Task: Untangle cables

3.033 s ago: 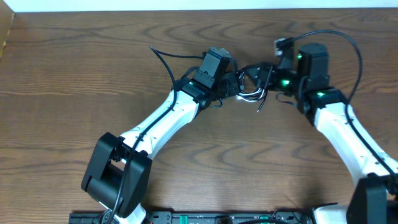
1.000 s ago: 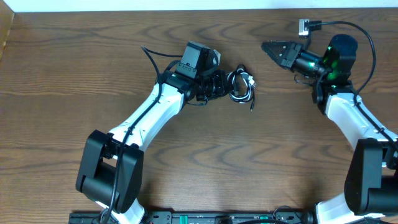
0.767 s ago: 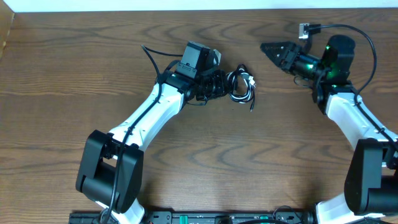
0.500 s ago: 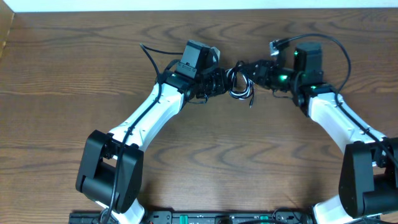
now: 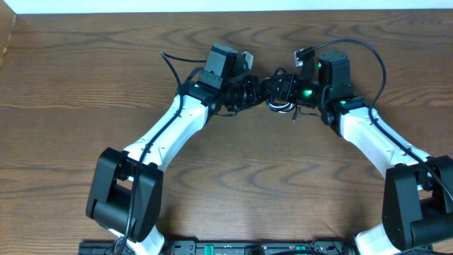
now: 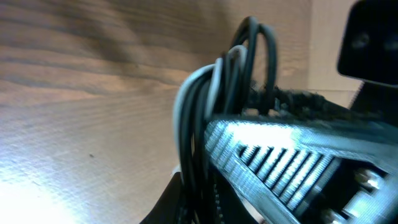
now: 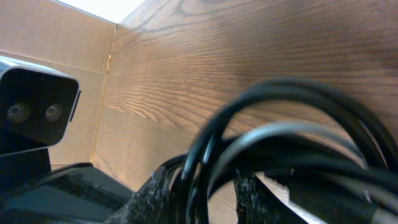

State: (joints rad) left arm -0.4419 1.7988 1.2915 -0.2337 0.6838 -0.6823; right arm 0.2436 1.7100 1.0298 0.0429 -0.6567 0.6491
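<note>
Toward twelve o'clock on the table (image 5: pixel 85 71), the left gripper (image 5: pixel 249 93) pinches the looped black and white cables (image 5: pixel 274 103) between narrow fingers. At its three o'clock, the right gripper (image 5: pixel 282 88) straddles the same bundle, and we cannot tell whether it grips.

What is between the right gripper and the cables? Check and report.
Nothing visible. The right gripper is right at the cables, and their black and white loops fill its wrist view. The left gripper holds the same bundle from the opposite side.
</note>
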